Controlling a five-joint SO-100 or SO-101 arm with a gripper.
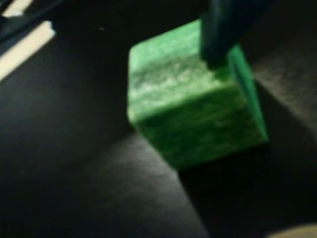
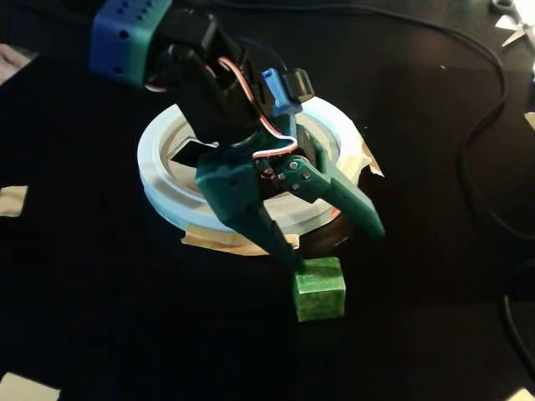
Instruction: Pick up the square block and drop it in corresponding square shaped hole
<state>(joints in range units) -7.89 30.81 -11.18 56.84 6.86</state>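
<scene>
Teal gripper reaches down from the arm over the white-rimmed disc, jaws spread wide; one fingertip seemingly touches the square block.

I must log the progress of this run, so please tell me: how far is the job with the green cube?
Done: the arm has reached the square block. In hand: the open gripper has one finger touching the block's top, the other spread aside; no grasp shows, and the block sits on the black table. Left: grasp, lift, carry to the white-rimmed disc, whose square hole is hidden behind the arm.
</scene>
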